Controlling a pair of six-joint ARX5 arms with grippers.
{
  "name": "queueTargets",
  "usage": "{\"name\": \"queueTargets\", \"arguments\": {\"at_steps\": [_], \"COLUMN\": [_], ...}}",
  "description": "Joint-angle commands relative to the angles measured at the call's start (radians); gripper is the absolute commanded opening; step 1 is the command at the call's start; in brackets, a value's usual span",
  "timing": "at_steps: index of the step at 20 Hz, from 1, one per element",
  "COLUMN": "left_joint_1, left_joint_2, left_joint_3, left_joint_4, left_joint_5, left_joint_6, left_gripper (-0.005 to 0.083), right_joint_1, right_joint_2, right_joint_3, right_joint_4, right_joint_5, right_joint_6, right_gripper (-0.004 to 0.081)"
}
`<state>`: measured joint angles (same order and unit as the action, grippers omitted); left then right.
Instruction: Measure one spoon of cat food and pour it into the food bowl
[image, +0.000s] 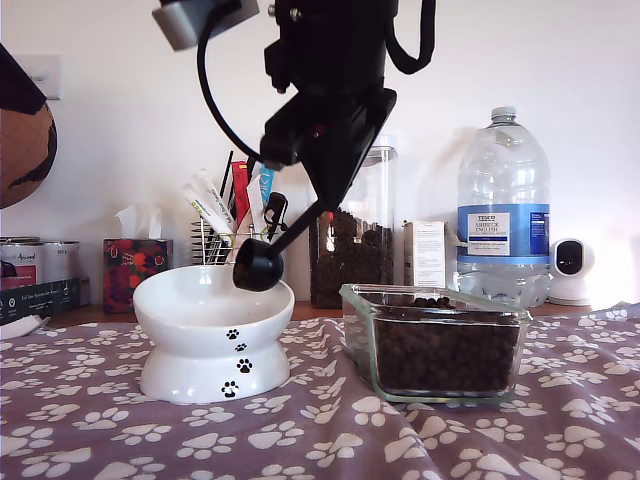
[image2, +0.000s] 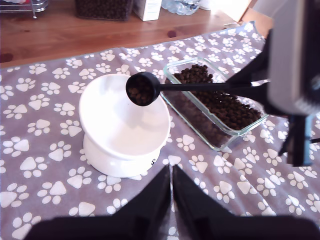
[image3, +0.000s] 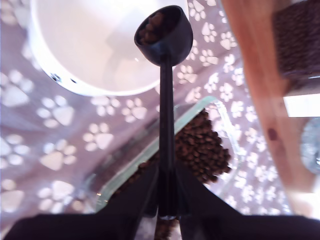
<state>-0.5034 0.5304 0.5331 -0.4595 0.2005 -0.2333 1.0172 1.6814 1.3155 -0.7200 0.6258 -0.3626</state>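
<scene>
We see my second gripper clenched on the long handle of the spoon, holding its cup over the rim of the food bowl on the side toward the exterior view's right. Cat food sits in the cup, and the bowl's inside shows white. More kibble fills the glass dish just right of the bowl in the exterior view. My first gripper hangs above the paw-print cloth on the bench, its jaws pressed together on nothing.
</scene>
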Motion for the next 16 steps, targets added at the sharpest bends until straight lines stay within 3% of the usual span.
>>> {"name": "queueTargets", "arguments": {"at_steps": [1, 3, 16], "left_joint_1": [-0.003, -0.003, -0.003], "left_joint_2": [-0.020, -0.041, -0.055], "left_joint_3": [-0.022, -0.023, -0.022], "left_joint_4": [0.002, -0.006, -0.041], "left_joint_5": [0.002, 0.002, 0.020], "left_joint_6": [-0.005, -0.004, -0.006], "left_gripper": [-0.0019, -0.0019, -0.0019], "right_joint_1": [0.016, 0.032, 0.058], "right_joint_2": [0.018, 0.024, 0.029], "right_joint_3": [0.006, 0.006, 0.006], "right_joint_4": [0.007, 0.026, 0.131], "right_joint_5": [0.042, 0.093, 0.234], "right_joint_6": [-0.041, -0.104, -0.526], "right_gripper": [-0.0013, -0.0013, -0.0013]}}
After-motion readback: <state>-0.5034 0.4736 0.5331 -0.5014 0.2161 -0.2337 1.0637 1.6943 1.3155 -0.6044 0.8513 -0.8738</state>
